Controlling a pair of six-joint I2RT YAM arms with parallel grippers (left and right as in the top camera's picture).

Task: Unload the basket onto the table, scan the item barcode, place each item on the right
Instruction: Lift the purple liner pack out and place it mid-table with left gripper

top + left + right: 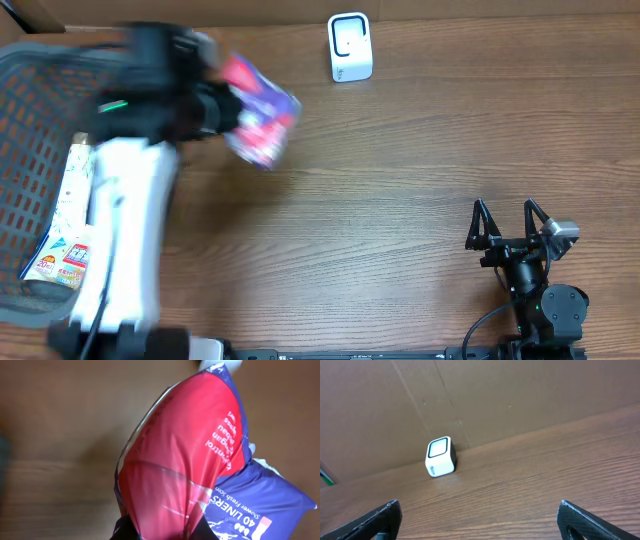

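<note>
A red and purple plastic pack of liners [261, 112] hangs above the table at the back left, pinched in my left gripper [222, 108]. In the left wrist view the pack [190, 460] fills the middle and lower right of the frame, its crumpled end clamped between the dark fingers [127, 530]. No barcode shows on it. The white scanner [350, 47] stands at the back edge, right of the pack; it also shows in the right wrist view, the scanner [441, 456] against the cardboard wall. My right gripper [509, 222] rests open at the front right, nothing between its fingers [380, 520].
A dark mesh basket [30, 120] sits at the left with a white tube and a box [68, 255] inside. A cardboard wall [495, 400] runs along the table's back edge.
</note>
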